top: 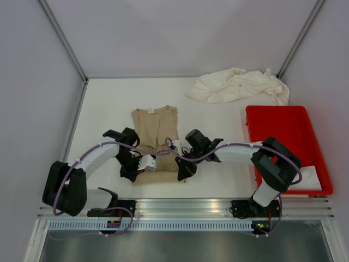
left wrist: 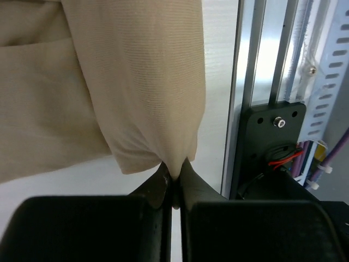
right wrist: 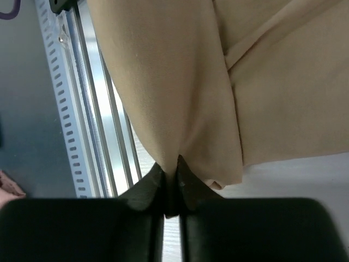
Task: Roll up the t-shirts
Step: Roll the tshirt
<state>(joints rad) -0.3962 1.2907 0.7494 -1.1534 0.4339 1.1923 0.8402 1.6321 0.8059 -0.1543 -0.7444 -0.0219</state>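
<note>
left wrist view shows my left claw (left wrist: 173, 188) pinched shut on the near hem of the tan t-shirt (left wrist: 136, 82). the cloth is gathered to a point between the two dark fingers and hangs over the tabletop (top: 109, 103). my right claw (right wrist: 172, 185) is closed the same way on the shirt's other near corner, with fabric bunched in its grip.

an aluminium rail (right wrist: 92, 109) runs along the near edge of the tabletop, near both claws. the black base plate (left wrist: 275, 136) of my left arm sits on it, with red wires showing. from above, my two forearms and their purple cables (top: 163, 150) cross the near part of the shirt and hide it. a red tray (top: 283, 136) stands to the right, apart from the shirt, with a white cloth (top: 312, 177) in its near right corner. a crumpled heap of cream-white t-shirts (top: 237, 84) lies at the far edge, near the tray's far rim.

the tan shirt lies mid-tabletop, folded into a rough rectangle. its neck and small white label (top: 150, 111) point away from me, and the far part lies flat and smooth.
</note>
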